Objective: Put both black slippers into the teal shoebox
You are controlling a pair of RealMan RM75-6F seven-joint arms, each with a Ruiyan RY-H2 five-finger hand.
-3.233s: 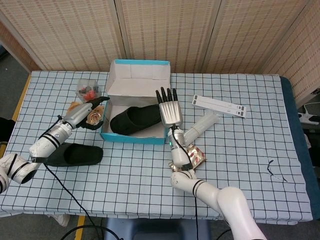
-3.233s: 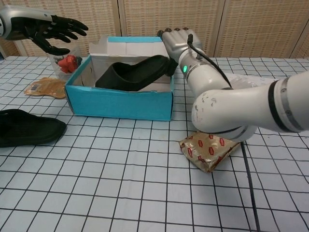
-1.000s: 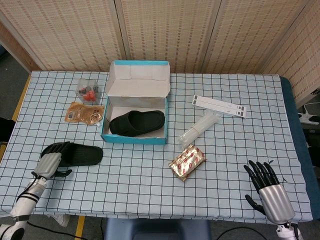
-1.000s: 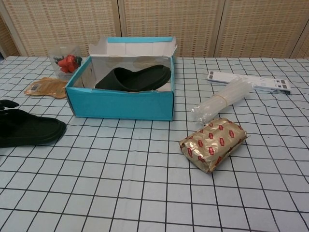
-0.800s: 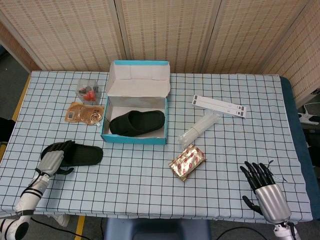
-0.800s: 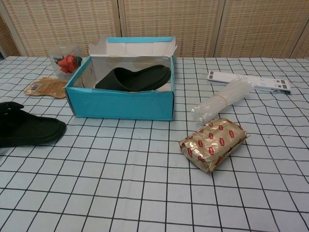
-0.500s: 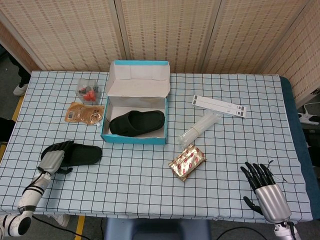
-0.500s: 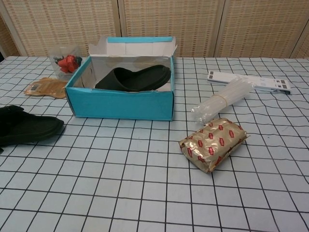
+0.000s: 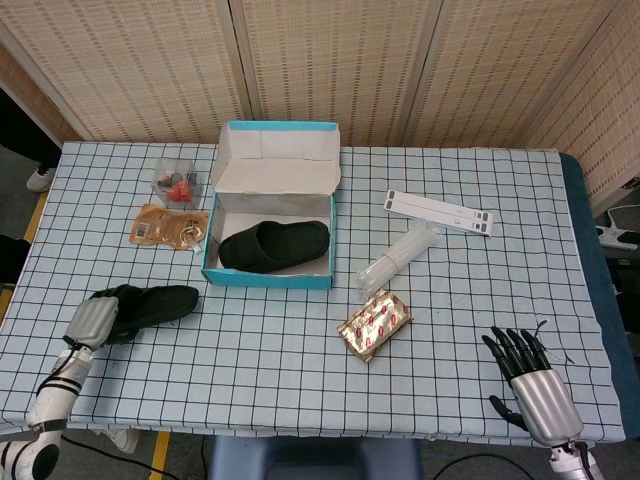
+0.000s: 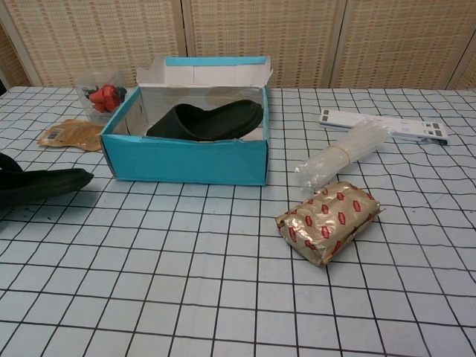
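The teal shoebox (image 9: 265, 279) (image 10: 186, 160) stands open at the table's centre-left, its lid flap up at the back. One black slipper (image 9: 275, 245) (image 10: 208, 120) lies inside it. The second black slipper (image 9: 150, 302) (image 10: 44, 182) is left of the box near the table's left edge, raised slightly off the cloth in the chest view. My left hand (image 9: 92, 320) grips its toe end. My right hand (image 9: 530, 385) hovers over the near right corner of the table, fingers spread, holding nothing.
A gold snack packet (image 9: 375, 325) (image 10: 327, 219) and a clear plastic roll (image 9: 400, 258) (image 10: 346, 152) lie right of the box, and a white strip (image 9: 438, 211) lies behind them. A brown packet (image 9: 170, 226) and a plastic cup (image 9: 176, 183) sit left of the box.
My left hand has closed on the second slipper's toe end and lifted it slightly, so it now sits tilted and narrower. The right hand has moved from beside the box to the near right corner.
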